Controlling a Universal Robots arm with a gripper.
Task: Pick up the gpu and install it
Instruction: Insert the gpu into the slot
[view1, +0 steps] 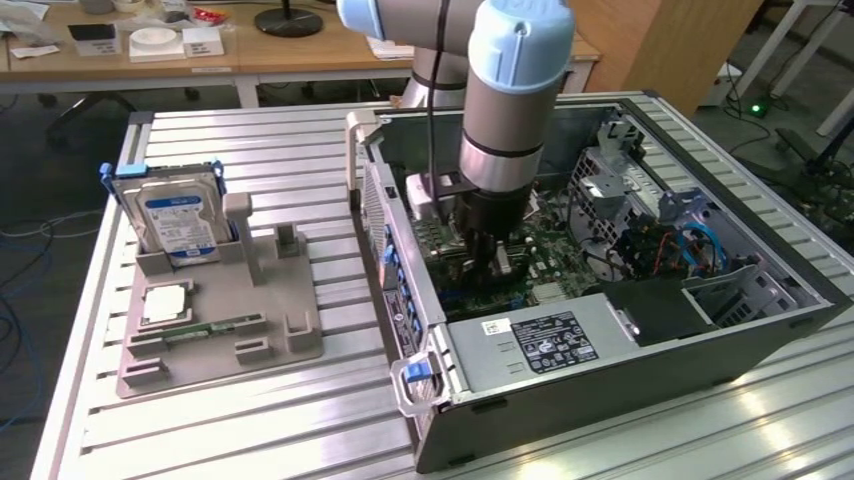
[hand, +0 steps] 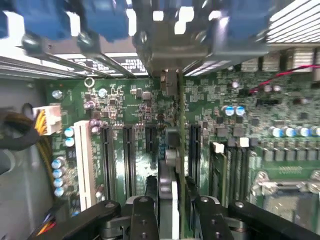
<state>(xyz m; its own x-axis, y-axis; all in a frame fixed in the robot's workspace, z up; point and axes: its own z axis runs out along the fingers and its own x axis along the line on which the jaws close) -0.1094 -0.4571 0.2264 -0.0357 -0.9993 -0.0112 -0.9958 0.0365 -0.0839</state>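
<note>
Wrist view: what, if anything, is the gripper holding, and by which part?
The gripper holds the gpu edge-on, its fingers clamped on the card's upper edge, above the motherboard slots.

Arm (view1: 514, 90): silver-grey cylindrical links, light-blue joint caps, black band at the wrist, thin black cable alongside. Gripper (hand: 170, 210): black body; black fingers (hand: 144, 220) with round fasteners.

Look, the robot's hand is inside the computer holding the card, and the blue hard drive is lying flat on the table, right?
Nearly. The hand is inside the computer case with the card between its fingers, but the exterior view shows the blue-labelled hard drive standing upright in the grey holder, not lying flat.
</note>
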